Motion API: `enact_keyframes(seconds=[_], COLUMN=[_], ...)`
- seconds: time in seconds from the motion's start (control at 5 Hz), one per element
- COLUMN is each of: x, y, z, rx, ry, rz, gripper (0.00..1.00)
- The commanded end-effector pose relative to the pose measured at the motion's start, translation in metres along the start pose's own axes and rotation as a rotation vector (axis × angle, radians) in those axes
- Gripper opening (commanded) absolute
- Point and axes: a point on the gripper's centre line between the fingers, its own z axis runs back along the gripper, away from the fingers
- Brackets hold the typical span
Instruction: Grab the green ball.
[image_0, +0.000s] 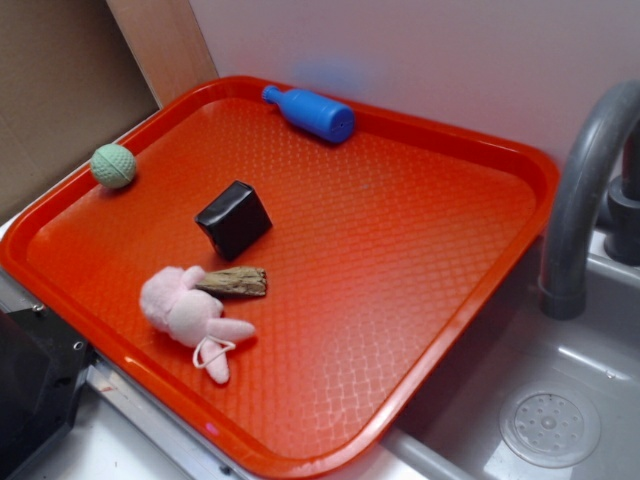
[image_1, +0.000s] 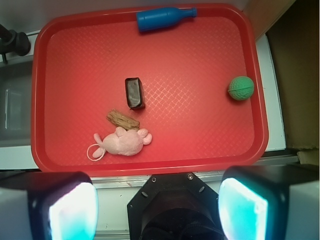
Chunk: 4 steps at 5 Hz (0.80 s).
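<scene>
The gripper (image_1: 157, 200) hangs high above the tray's (image_1: 150, 167) near edge, jaws spread wide and empty. The green ball (image_1: 241, 88) sits untouched against the tray's side rim about midway along it, so approach, descent and grasp all remain. The fingertips are cut off by the wrist view's bottom edge.

Gripper (image_1: 157, 200) seen in wrist view, pointing straight down. Two fingers (image_1: 60, 207) spread wide at bottom corners of frame, pads lit cyan. Nothing between them. Black robot base between and below. Exterior view: arm not clearly seen.
</scene>
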Motion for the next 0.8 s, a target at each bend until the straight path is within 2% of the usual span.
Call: enact_keyframes(seconds=[0.0,0.2,0.4,0.6], x=[0.0,0.042,0.073,0.076], y=[0.0,0.024,0.057,0.089], z=[0.0,-0.054,-0.107,-0.151], rx=[0.0,0.104,0.149,0.185], ry=[0.0,-0.029,-0.033,-0.096], rz=[0.0,0.239,0.46,0.629], gripper=[1.0,1.0,1.0,1.0])
